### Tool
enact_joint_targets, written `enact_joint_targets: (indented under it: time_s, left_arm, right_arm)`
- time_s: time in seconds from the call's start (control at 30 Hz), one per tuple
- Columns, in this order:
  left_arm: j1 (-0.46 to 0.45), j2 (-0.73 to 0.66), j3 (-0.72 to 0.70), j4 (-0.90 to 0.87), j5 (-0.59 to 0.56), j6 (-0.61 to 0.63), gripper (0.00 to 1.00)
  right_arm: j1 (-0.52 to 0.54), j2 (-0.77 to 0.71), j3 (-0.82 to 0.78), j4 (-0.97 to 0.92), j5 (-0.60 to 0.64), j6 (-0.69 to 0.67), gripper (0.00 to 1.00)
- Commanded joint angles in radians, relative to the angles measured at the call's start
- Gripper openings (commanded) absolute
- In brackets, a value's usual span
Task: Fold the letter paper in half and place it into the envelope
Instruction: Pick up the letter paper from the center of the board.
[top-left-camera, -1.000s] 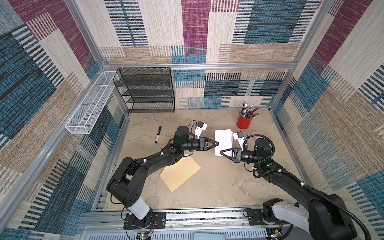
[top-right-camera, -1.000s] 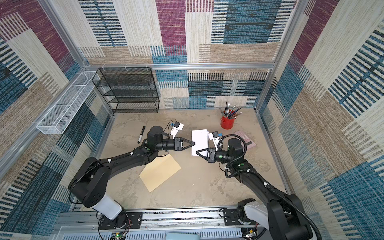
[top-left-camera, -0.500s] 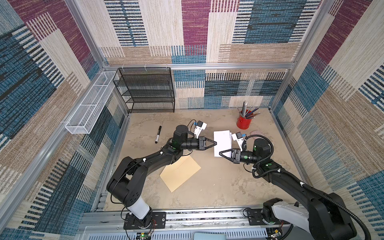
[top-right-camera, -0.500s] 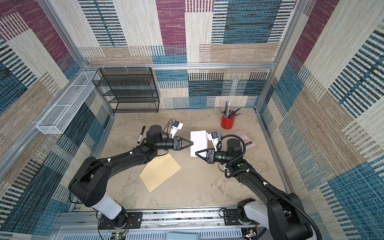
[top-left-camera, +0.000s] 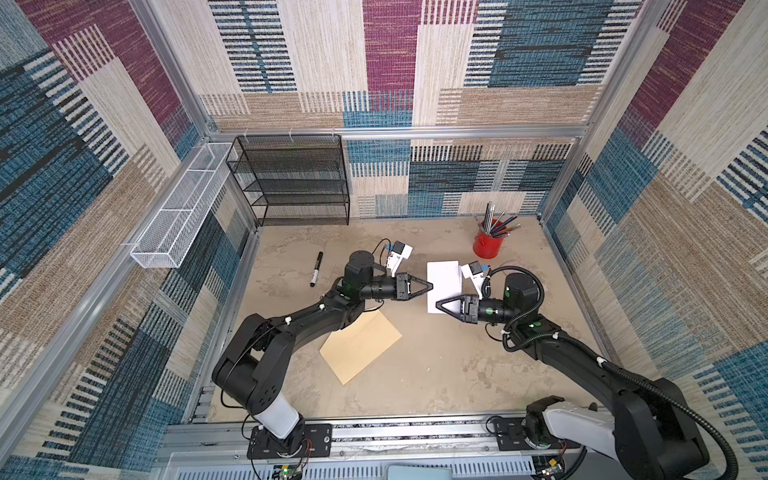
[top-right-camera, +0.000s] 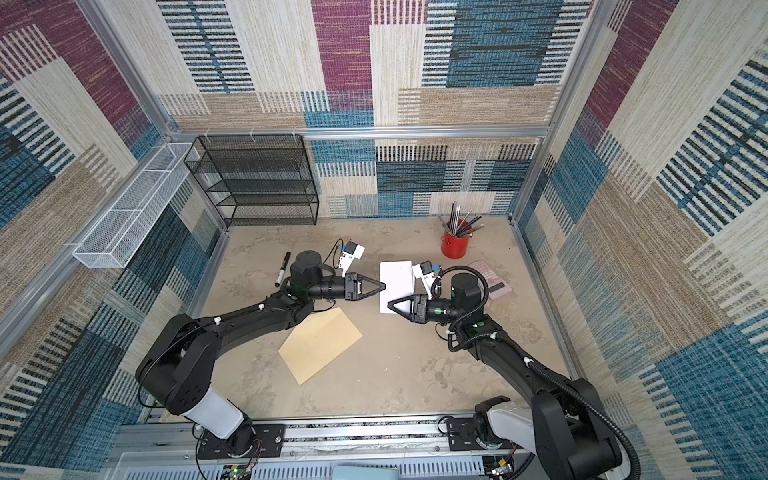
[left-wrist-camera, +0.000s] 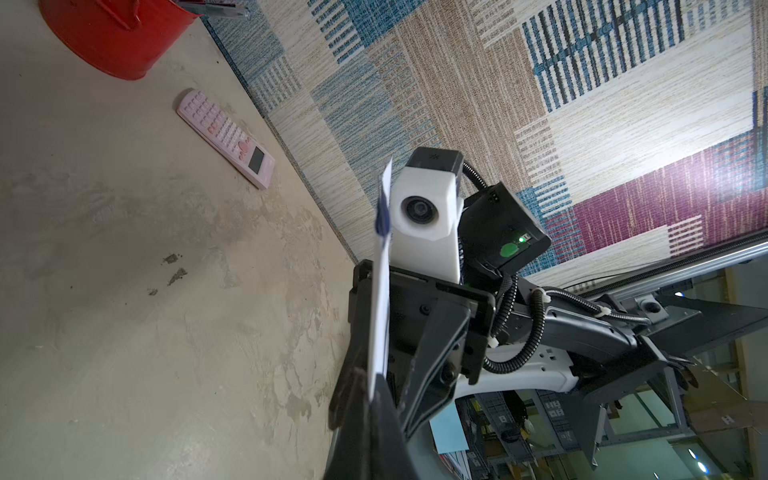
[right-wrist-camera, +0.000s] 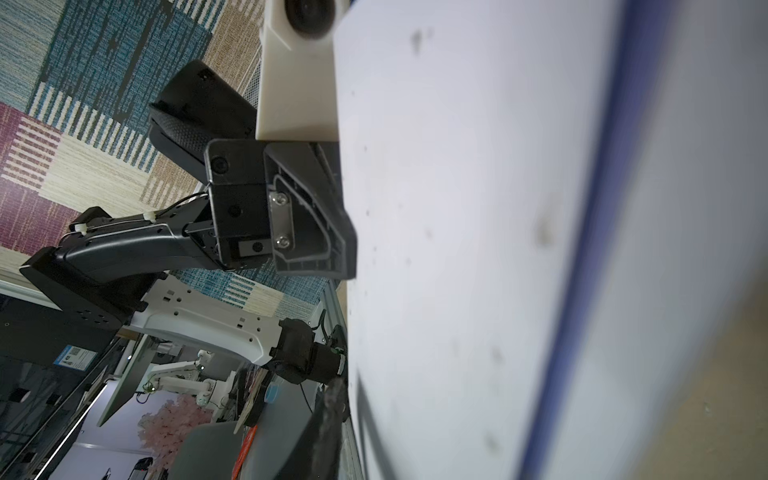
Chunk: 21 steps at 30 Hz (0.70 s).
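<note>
While the left gripper (top-left-camera: 430, 286) clamps the letter paper (top-left-camera: 444, 280) aloft by one edge, the right gripper (top-left-camera: 439, 306) sits slightly parted at its corner, and the envelope (top-left-camera: 360, 347) lies flat apart.

Soft even light, letter paper (right-wrist-camera: 457, 249) blurred
</note>
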Motion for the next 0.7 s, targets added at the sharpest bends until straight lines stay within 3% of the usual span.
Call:
enact_joint_targets:
  time_s: [0.0,0.13,0.37,0.47,0.5,0.53,0.67]
  left_arm:
    - [0.001,-0.004,0.004,-0.025,0.006,0.015,0.00]
    - [0.000,0.004,0.014,-0.032,0.005,0.010,0.00]
    - [0.002,-0.022,0.021,-0.123,-0.031,0.058,0.00]
    - [0.020,-0.050,0.012,-0.156,-0.063,0.073,0.56]
    - [0.034,-0.073,0.005,-0.195,-0.094,0.091,0.66]
    - [0.048,-0.092,0.001,-0.249,-0.126,0.115,0.70]
    - [0.104,-0.213,-0.003,-0.566,-0.347,0.255,0.72]
  right_arm:
    - [0.016,0.007,0.015,0.039,-0.009,0.007,0.20]
    - [0.023,0.005,0.018,0.018,0.014,-0.001,0.03]
    - [0.023,0.000,0.017,0.009,0.037,0.002,0.00]
    - [0.023,-0.014,0.028,-0.021,0.058,-0.019,0.00]
    - [0.022,-0.022,0.041,-0.055,0.079,-0.040,0.00]
    - [0.022,-0.032,0.053,-0.087,0.098,-0.059,0.00]
    - [0.011,-0.073,0.089,-0.189,0.165,-0.106,0.00]
